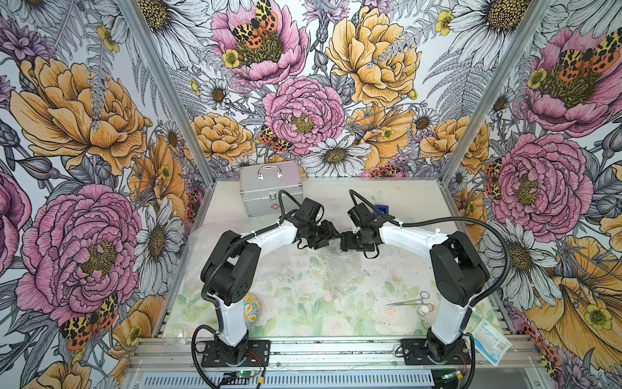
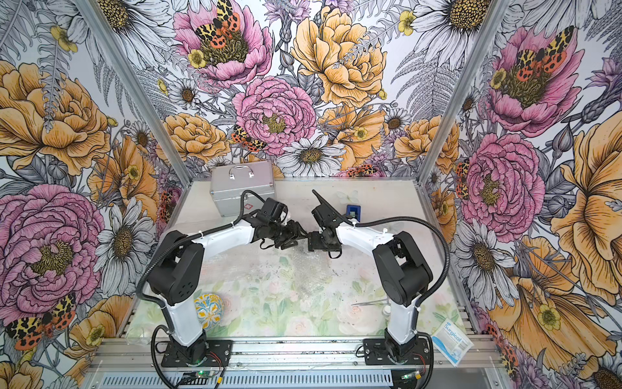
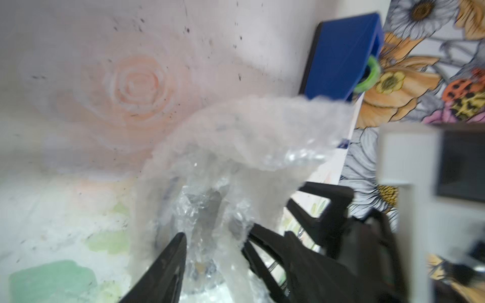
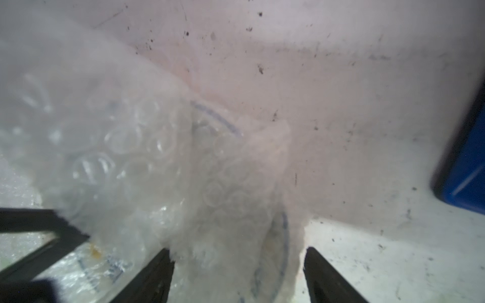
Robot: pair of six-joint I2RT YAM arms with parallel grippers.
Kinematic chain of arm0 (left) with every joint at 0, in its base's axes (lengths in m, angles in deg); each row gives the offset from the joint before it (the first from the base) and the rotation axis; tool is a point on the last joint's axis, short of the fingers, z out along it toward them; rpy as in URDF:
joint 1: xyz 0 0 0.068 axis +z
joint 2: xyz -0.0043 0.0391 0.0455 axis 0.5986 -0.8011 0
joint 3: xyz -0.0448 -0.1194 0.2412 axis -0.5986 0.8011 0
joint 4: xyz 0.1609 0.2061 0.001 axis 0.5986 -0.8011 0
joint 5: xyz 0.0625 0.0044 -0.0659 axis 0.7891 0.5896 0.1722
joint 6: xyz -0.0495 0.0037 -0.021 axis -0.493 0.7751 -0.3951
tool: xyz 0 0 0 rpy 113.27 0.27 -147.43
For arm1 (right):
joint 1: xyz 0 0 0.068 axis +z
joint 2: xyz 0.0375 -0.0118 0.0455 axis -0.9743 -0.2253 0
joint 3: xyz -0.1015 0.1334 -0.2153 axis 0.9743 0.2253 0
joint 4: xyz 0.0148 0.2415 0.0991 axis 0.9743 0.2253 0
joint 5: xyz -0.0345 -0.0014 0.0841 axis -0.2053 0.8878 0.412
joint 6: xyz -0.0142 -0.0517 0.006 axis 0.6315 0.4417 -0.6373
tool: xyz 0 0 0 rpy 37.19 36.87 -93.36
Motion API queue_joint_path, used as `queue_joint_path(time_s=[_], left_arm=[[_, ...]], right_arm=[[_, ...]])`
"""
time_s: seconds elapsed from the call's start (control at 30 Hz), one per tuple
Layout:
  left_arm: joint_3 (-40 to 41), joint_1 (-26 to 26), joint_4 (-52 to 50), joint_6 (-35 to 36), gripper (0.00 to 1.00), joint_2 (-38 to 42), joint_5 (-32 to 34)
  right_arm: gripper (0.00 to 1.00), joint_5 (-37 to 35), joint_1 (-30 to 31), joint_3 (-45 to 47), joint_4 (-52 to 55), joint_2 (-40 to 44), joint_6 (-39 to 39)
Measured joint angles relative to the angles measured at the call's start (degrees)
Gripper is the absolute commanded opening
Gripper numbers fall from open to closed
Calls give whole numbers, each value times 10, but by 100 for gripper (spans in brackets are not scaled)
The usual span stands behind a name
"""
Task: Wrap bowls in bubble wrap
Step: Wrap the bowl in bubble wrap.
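Observation:
One patterned bowl [image 1: 252, 310] [image 2: 208, 311] lies bare beside the left arm's base. The other bowl [image 4: 284, 236] shows only as a blue rim through the bubble wrap [image 4: 131, 147] bunched over it. This bundle sits at the back middle of the table, under both wrists. My right gripper [image 4: 237, 262] [image 1: 346, 240] stands open, its fingers either side of the wrapped bowl. My left gripper [image 3: 215, 241] [image 1: 328, 235] is open too, with crumpled bubble wrap [image 3: 249, 136] rising loosely between its fingers. More bubble wrap [image 1: 208, 242] spreads flat to the left.
A silver case [image 1: 269, 192] stands at the back left. A blue tape dispenser [image 1: 382, 210] [image 3: 341, 52] sits just behind the right wrist. Scissors [image 1: 410, 299] and a small vial [image 1: 424, 310] lie front right, with a surgical packet [image 1: 493, 340] by the right base.

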Motion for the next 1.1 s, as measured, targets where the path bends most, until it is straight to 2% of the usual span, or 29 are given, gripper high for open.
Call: queue_joint_path(time_s=[0.13, 0.4, 0.5, 0.6, 0.77, 1.1], left_arm=[[-23, 18, 0, 29, 81, 13, 0], [-53, 18, -25, 109, 83, -72, -5], [-53, 14, -37, 125, 80, -95, -6], [-53, 8, -40, 131, 72, -106, -9], [-50, -12, -40, 136, 41, -107, -13], [-41, -19, -38, 127, 17, -119, -19]], right_arm=[[81, 0, 4, -3, 8, -12, 11], [81, 0, 4, -13, 15, -19, 25], [80, 0, 4, -13, 16, -19, 28], [80, 0, 4, -13, 18, -19, 29], [79, -1, 1, -13, 21, -19, 28], [79, -7, -2, -11, 26, -8, 25]])
